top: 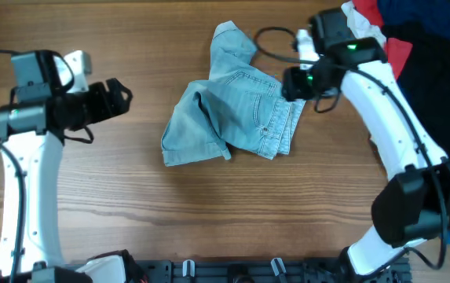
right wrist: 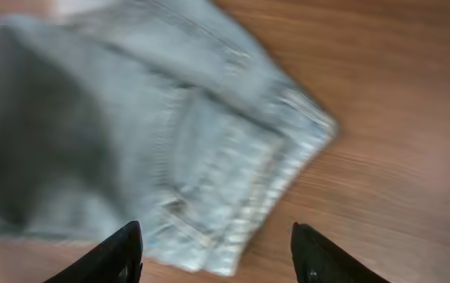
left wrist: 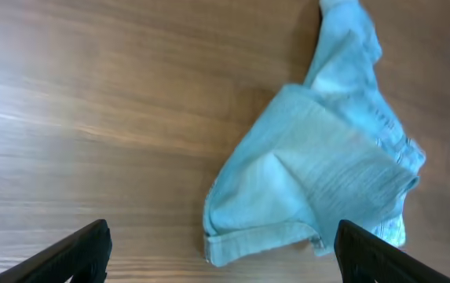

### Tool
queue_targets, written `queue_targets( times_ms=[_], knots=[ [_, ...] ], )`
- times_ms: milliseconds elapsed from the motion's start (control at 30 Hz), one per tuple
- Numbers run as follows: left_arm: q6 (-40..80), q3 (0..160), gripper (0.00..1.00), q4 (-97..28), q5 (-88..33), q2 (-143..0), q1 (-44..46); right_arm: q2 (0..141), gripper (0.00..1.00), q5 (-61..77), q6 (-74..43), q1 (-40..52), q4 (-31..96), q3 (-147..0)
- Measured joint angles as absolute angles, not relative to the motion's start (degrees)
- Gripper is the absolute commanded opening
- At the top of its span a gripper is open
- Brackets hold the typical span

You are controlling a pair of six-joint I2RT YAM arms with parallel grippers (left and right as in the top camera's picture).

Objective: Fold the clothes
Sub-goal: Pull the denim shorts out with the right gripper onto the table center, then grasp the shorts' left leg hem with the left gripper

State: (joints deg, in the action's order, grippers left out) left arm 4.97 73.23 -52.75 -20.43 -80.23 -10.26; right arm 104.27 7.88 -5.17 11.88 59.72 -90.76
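- The denim shorts (top: 236,114) lie crumpled in the middle of the desk (top: 130,204). The other clothes (top: 413,39) are heaped at the far right corner, well apart from the shorts.
- The right end effector (top: 294,85) is clearly the nearer one. It hangs at the right edge of the shorts, and I cannot tell whether it touches the cloth.
- In the right wrist view its fingers stand wide apart and hold nothing. The stitched pocket (right wrist: 209,157) and the bunched edge lie just ahead, between them.
- The left end effector (top: 122,98) is well apart on the left side and points toward the shorts. Its fingers are also spread wide and empty, with the hemmed cuff (left wrist: 256,240) ahead of them.
- The long axis of the shorts runs roughly left to right across the desk, between the two arms. The cuff end points to the left arm, and one loose part sticks out toward the far edge.
- My judgement: the next move should spread the shorts flat, each arm taking its own end.
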Motion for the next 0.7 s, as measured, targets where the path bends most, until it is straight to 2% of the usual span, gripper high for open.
queue_targets(
  times_ms=[167,367,500,700],
  knots=[
    [4.73,72.69,0.9,-57.76,-21.37,-87.37,0.4,105.54,0.61,9.85,-5.37,10.41,50.96,-81.56],
    [5.28,72.53,0.87,-55.66,-22.59,-90.45,18.24,105.71,0.61,11.42,-5.39,10.41,45.15,-76.42],
    [12.4,72.53,0.77,-51.31,-15.14,-96.14,27.57,105.78,0.61,11.57,-5.39,10.39,44.12,-76.29],
    [18.65,72.53,0.63,-50.24,-2.66,-104.2,34.48,105.78,0.61,11.57,-5.39,10.41,43.59,-76.29]
  ],
)
